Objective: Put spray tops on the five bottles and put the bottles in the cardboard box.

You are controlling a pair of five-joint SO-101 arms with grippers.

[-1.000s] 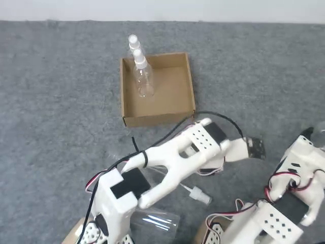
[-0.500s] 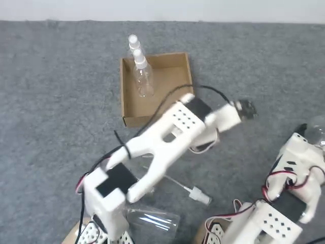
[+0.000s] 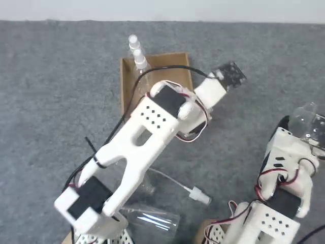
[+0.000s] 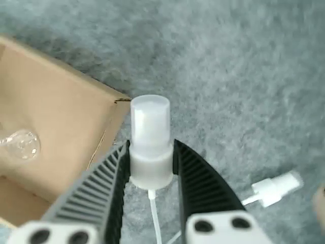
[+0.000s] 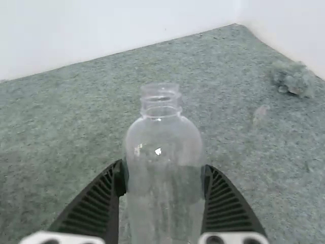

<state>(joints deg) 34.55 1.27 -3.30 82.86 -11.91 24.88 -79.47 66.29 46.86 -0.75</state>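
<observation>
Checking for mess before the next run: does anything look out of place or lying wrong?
Nothing looks spilled or broken. A spray top lies loose on the carpet with its tube stretched out, and a bottle lies on its side nearby. A clump of fluff also sits on the carpet.

- bottle (image 5: 162, 152): clear plastic, glossy, smooth
- spray top (image 4: 150, 145): white plastic, smooth, semi-matt
- cardboard box (image 3: 172, 55): brown paperboard, matt
- table cover (image 3: 51, 101): grey cloth, rough, fuzzy
- arm shells (image 3: 147, 133): white plastic, smooth, slight sheen

Visible are five bottles (image 3: 152, 221), four spray tops (image 3: 199, 195), one cardboard box (image 3: 179, 59), two arms (image 3: 147, 137).
</observation>
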